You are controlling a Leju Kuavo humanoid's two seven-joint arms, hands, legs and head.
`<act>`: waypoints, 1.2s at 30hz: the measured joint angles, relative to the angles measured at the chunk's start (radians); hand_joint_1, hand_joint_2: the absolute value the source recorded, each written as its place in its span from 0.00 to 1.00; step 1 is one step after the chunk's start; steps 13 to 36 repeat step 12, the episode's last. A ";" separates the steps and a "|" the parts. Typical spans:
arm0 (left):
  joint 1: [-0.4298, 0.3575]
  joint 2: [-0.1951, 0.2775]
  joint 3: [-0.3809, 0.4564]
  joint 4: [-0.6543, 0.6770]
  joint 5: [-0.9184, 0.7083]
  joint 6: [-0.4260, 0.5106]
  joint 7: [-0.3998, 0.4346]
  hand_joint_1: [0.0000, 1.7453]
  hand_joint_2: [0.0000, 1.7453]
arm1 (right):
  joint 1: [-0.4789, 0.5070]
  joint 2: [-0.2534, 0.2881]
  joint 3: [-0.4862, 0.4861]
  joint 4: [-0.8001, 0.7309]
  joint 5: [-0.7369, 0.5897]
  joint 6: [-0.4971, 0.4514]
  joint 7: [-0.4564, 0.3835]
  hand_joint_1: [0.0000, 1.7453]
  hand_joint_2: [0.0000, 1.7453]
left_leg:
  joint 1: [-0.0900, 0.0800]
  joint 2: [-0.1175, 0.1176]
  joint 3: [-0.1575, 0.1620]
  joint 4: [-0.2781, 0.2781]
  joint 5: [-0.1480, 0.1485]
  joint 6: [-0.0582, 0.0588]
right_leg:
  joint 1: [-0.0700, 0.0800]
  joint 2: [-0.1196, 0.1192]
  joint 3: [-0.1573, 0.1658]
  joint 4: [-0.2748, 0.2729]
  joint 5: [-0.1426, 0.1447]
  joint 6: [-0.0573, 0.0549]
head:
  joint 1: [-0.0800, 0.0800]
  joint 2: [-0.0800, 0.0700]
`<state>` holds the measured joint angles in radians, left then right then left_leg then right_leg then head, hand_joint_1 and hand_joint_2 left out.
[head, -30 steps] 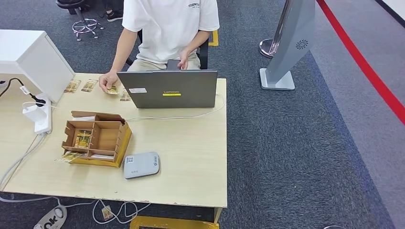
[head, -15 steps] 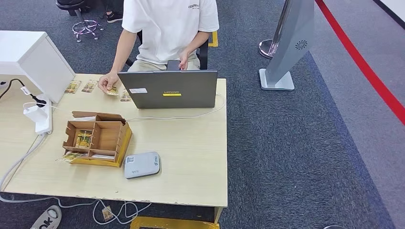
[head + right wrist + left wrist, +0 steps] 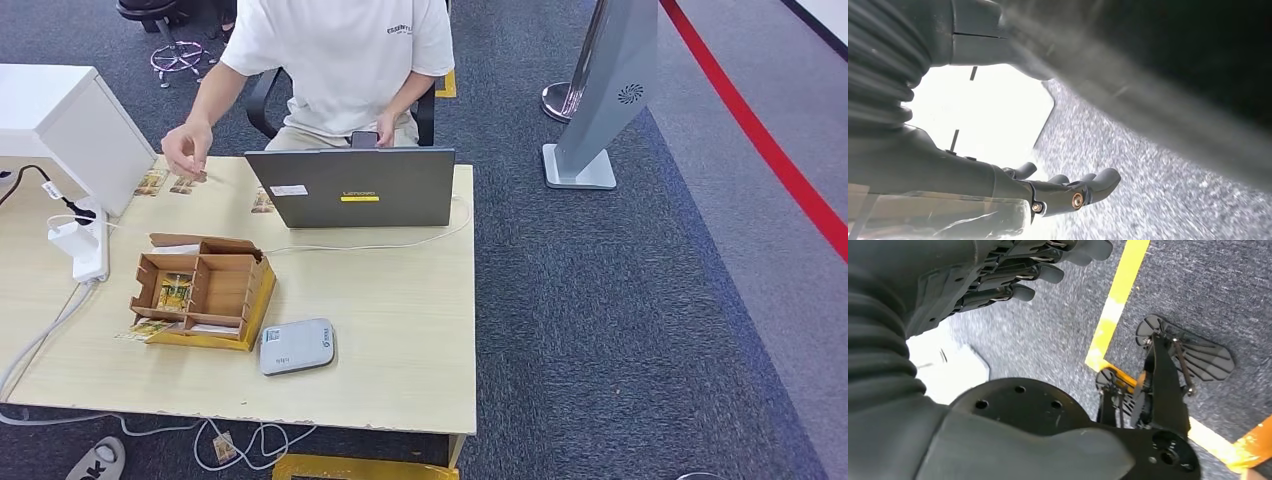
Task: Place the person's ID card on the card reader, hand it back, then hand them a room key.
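Note:
A grey card reader (image 3: 296, 346) lies near the table's front edge, beside a cardboard organiser (image 3: 205, 290) that holds gold-patterned cards (image 3: 173, 292). A person in a white shirt sits behind the laptop (image 3: 351, 187). Their raised hand (image 3: 185, 150) pinches a small card above the far left of the table. Loose cards (image 3: 152, 181) lie on the table below that hand, and another card (image 3: 262, 200) lies by the laptop. My left hand (image 3: 1013, 275) hangs over the carpet with its fingers extended and nothing in it. My right hand (image 3: 1068, 192) also hangs low, fingers apart and holding nothing.
A white cabinet (image 3: 70, 115) stands at the table's far left, with a white power strip (image 3: 80, 248) and cables in front of it. A cable runs from the laptop across the table. A grey stand (image 3: 610, 90) rises from the carpet to the right.
The person's hand has lifted off the table beside the laptop and swung left and up, taking a card with it. The card that lay under that hand is gone from the table.

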<state>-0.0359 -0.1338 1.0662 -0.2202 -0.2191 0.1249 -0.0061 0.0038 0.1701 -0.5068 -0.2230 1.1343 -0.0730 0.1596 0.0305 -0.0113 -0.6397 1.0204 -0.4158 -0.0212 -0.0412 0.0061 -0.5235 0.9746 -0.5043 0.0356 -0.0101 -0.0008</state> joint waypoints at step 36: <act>0.045 0.033 -0.280 -0.032 0.059 -0.033 0.000 1.00 0.00 | 0.046 -0.044 0.124 -0.043 -0.309 0.019 -0.046 1.00 0.00 | 0.000 0.000 0.000 0.000 0.000 0.000 | 0.000 0.000 0.000 0.000 0.000 0.000 | 0.000 0.000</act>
